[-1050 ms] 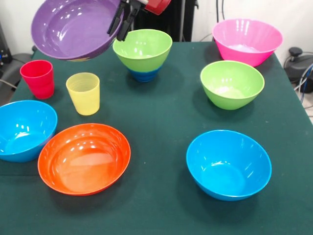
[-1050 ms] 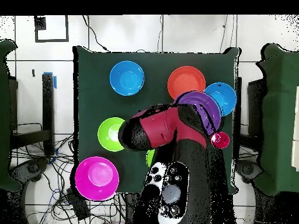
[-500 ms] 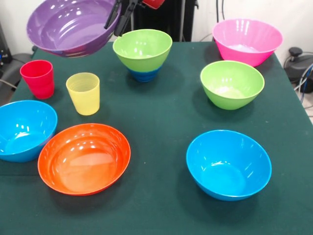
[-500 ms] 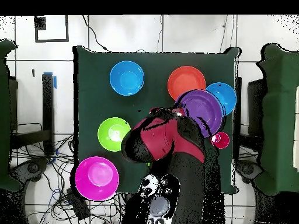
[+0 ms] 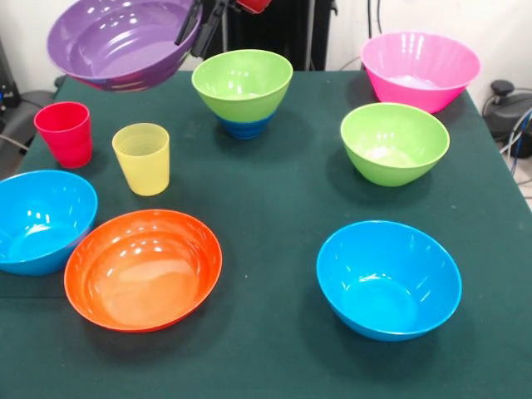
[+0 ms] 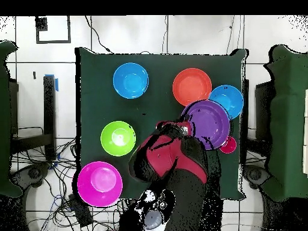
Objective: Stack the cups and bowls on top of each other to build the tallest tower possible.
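My gripper (image 5: 199,23) is shut on the right rim of the purple bowl (image 5: 120,41), which hangs in the air above the table's far left corner. Overhead, the purple bowl (image 6: 208,123) covers the yellow cup and part of the red cup (image 6: 228,145), with the gripper (image 6: 185,128) at its edge. The tower (image 5: 242,104) is a lime green bowl nested in a small dark blue bowl (image 5: 244,128), just right of the gripper. On the left stand the red cup (image 5: 64,133) and the yellow cup (image 5: 142,158).
On the green table (image 5: 274,191) lie an orange bowl (image 5: 143,268), two light blue bowls (image 5: 37,220) (image 5: 388,278), a second lime green bowl (image 5: 394,141) and a big pink bowl (image 5: 420,68). Overhead, the arm (image 6: 171,159) hides the tower.
The arm has drawn back toward its base, carrying the purple bowl. The bowl now hangs less tilted.
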You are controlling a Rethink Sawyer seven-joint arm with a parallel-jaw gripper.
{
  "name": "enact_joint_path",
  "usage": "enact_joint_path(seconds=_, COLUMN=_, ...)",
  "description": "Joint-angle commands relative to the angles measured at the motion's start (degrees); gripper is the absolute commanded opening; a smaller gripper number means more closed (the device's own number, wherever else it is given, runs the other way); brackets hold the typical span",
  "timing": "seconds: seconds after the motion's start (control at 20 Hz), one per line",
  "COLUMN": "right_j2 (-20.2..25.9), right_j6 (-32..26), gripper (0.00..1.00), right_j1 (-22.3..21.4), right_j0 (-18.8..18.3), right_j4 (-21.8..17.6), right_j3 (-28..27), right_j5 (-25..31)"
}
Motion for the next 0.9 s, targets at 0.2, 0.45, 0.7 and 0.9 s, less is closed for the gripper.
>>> enact_joint_path(seconds=0.2, right_j2=-4.3, right_j6=10.7, gripper=0.00, right_j1=5.0, right_j0=3.8, right_j4=2.9, right_j3=6.6, right_j5=-7.3)
enact_joint_path(seconds=0.45, right_j2=-7.6, right_j6=10.9, gripper=0.00, right_j1=6.7, right_j0=6.8, right_j4=5.5, right_j3=8.5, right_j5=-10.4)
enact_joint_path(seconds=0.7, right_j2=-9.6, right_j6=10.7, gripper=0.00, right_j1=7.7, right_j0=9.1, right_j4=8.4, right_j3=10.3, right_j5=-12.1)
enact_joint_path(seconds=0.9, right_j2=-9.8, right_j6=9.9, gripper=0.00, right_j1=6.4, right_j0=11.0, right_j4=10.4, right_j3=11.4, right_j5=-10.3)
